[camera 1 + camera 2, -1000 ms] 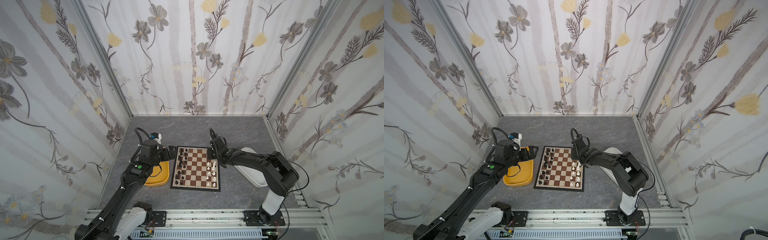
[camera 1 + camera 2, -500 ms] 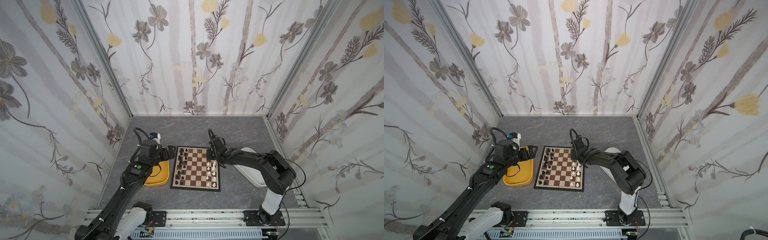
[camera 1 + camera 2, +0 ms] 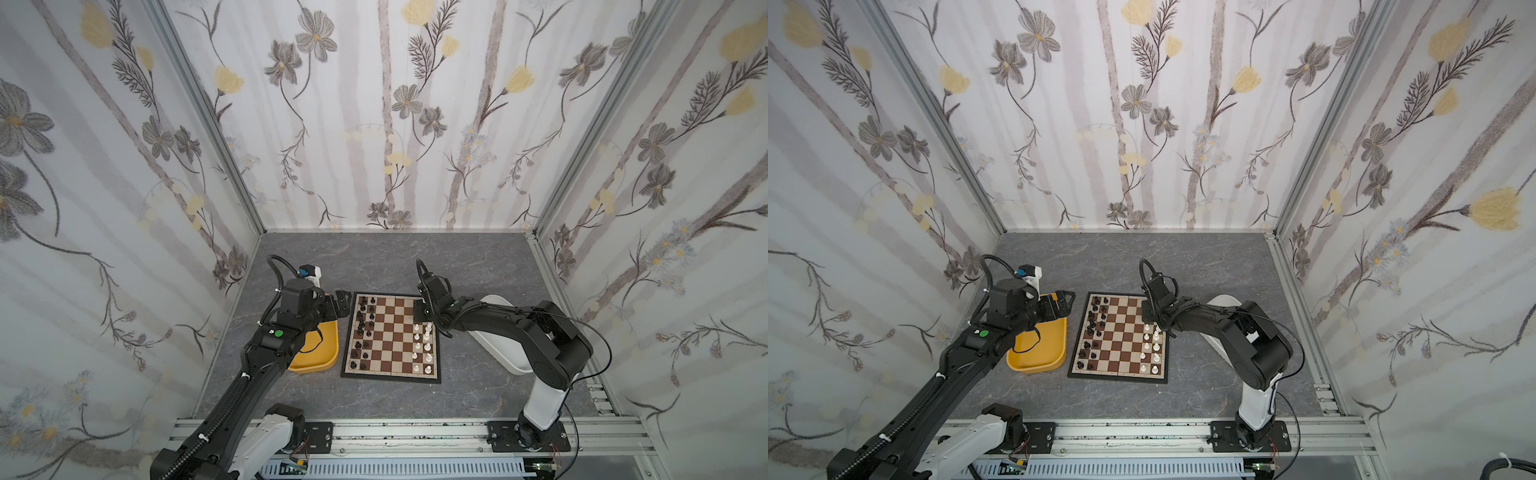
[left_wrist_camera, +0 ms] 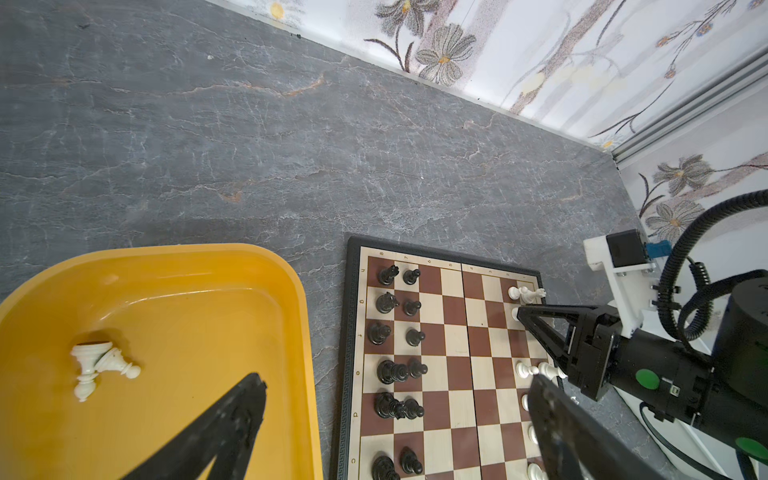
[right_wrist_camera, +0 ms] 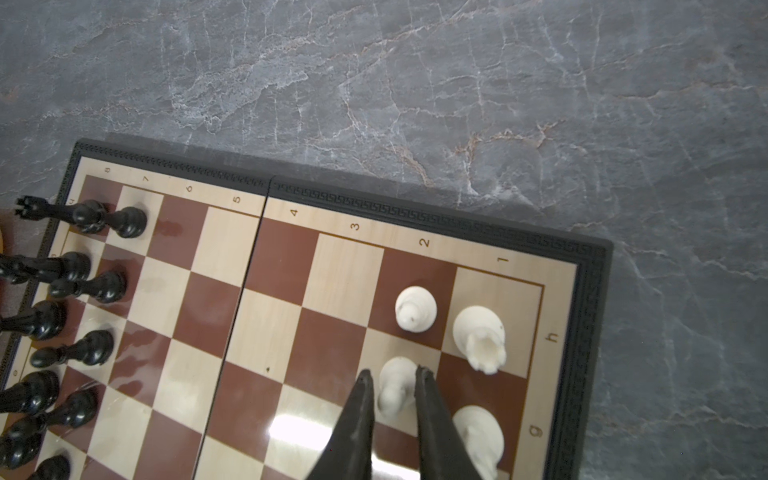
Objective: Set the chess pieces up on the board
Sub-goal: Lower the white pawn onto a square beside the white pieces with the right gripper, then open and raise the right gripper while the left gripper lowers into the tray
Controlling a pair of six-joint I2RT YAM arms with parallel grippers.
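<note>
Right gripper (image 5: pixel 394 373): slim black fingers (image 5: pixel 353 428) flank a white pawn (image 5: pixel 397 388) on the board's (image 5: pixel 340 266) g2; whether pinched, cannot tell.
Crowding: h2 pawn (image 5: pixel 415 309) and taller white pieces (image 5: pixel 480 338) just beside.
Left gripper (image 3: pixel 341 302): spread wide, empty, off the board's far-left corner.
Yellow tub (image 4: pixel 266 299): glossy, round-cornered, left of the board; two white pieces (image 4: pixel 99 368) lying inside.

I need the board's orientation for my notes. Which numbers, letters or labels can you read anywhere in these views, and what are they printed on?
All of these are printed on the pale border of the board.
"8"
"7"
"6"
"5"
"4"
"3"
"2"
"1"
"h"
"g"
The left wrist view also shows:
"e"
"d"
"c"
In both top views these marks are too small to read. No other text is legible.
</note>
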